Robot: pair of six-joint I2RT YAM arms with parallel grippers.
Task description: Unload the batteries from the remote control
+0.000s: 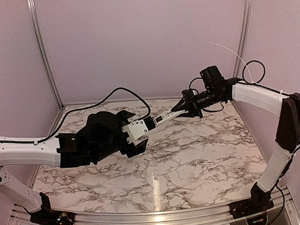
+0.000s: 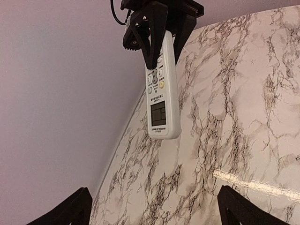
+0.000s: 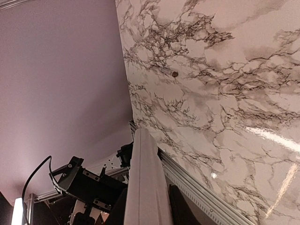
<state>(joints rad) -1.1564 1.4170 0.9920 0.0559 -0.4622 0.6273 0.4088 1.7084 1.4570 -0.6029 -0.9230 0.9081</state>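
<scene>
The remote control (image 1: 165, 116) is a slim white bar held in the air over the table's back half. My right gripper (image 1: 184, 108) is shut on its button end. In the left wrist view the remote control (image 2: 161, 101) hangs with its display and buttons facing the camera, the right gripper (image 2: 159, 33) clamping its top. My left gripper (image 2: 157, 211) is open, its two fingertips wide apart below the free end and not touching it. In the right wrist view the remote's edge (image 3: 147, 183) sits between the right gripper's (image 3: 149, 208) fingers. A small slim cylinder (image 3: 169, 72), apparently one of the batteries, lies on the table.
The marble-patterned table (image 1: 194, 161) is ringed by an aluminium frame (image 1: 157, 215) and pale purple walls. The left gripper (image 1: 141, 132) and its bulky black wrist (image 1: 97, 136) hover over the table's left centre. Black cables (image 1: 112, 94) trail behind both arms.
</scene>
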